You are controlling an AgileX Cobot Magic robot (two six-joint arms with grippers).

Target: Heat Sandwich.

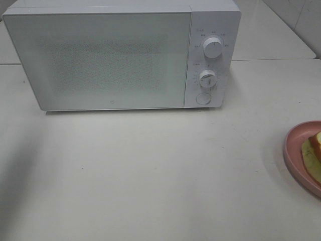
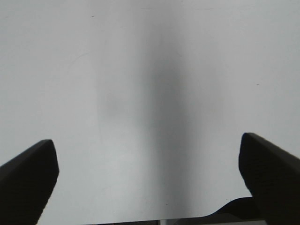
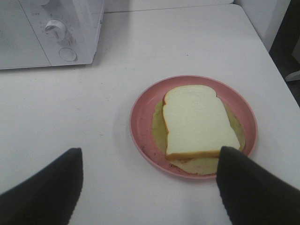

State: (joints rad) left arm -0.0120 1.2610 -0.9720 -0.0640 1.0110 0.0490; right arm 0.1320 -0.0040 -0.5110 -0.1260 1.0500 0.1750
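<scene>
Sandwich (image 3: 199, 123) on pink plate (image 3: 140, 117) at right edge of frame, microwave (image 1: 100, 60) shut at top, left gripper (image 2: 149, 173) and right gripper (image 3: 150, 185) spread wide, empty.

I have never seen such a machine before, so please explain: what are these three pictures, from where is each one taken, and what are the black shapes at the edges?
This is a robot with two arms, each ending in a gripper. One picture comes from a camera mounted high above the table. It shows a white microwave, door closed, and at the right edge a pink plate.

The other two come from cameras on the arms' wrists. The black shapes are gripper fingers. The left gripper is open over bare table and holds nothing. The right gripper is also open and empty; beyond it the sandwich lies on that plate, with the microwave behind.
</scene>
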